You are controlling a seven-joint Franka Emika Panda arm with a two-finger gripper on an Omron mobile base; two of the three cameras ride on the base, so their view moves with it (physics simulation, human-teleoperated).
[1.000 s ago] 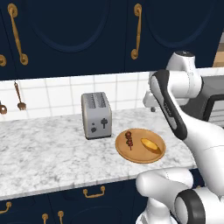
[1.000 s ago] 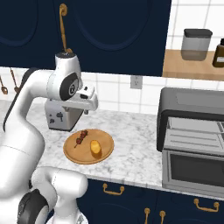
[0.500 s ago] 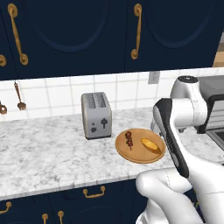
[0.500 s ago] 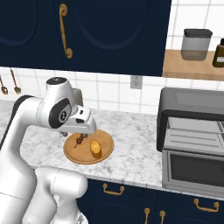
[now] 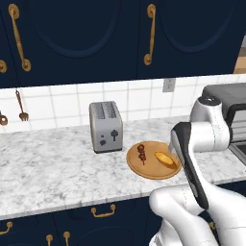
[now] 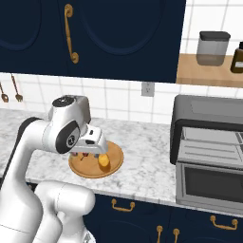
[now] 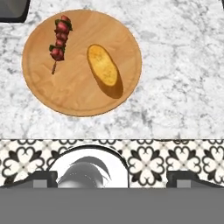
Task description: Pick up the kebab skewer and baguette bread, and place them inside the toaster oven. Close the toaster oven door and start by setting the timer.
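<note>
The kebab skewer (image 7: 59,39) and the golden baguette bread (image 7: 104,70) lie side by side on a round wooden board (image 7: 74,98) on the marble counter. The base views show the same skewer (image 5: 141,153) and bread (image 5: 165,159) in front of the arm. My gripper (image 7: 112,178) hovers above the board's near edge, open and holding nothing, its fingertips (image 7: 43,177) spread wide. From the right base view the hand (image 6: 94,144) hangs over the bread (image 6: 104,162). The toaster oven (image 6: 209,114) stands to the right, its door (image 6: 211,185) folded down and the rack showing.
A silver two-slot toaster (image 5: 105,126) stands just left of and behind the board. Dark blue cabinets with brass handles hang above. A shelf over the oven carries a grey canister (image 6: 213,47) and a bottle. Bare marble lies between board and oven.
The arm has folded forward and down, bringing the hand from up near the toaster to just above the board. The jaws have opened slightly wider. Skewer and bread lie as before.
</note>
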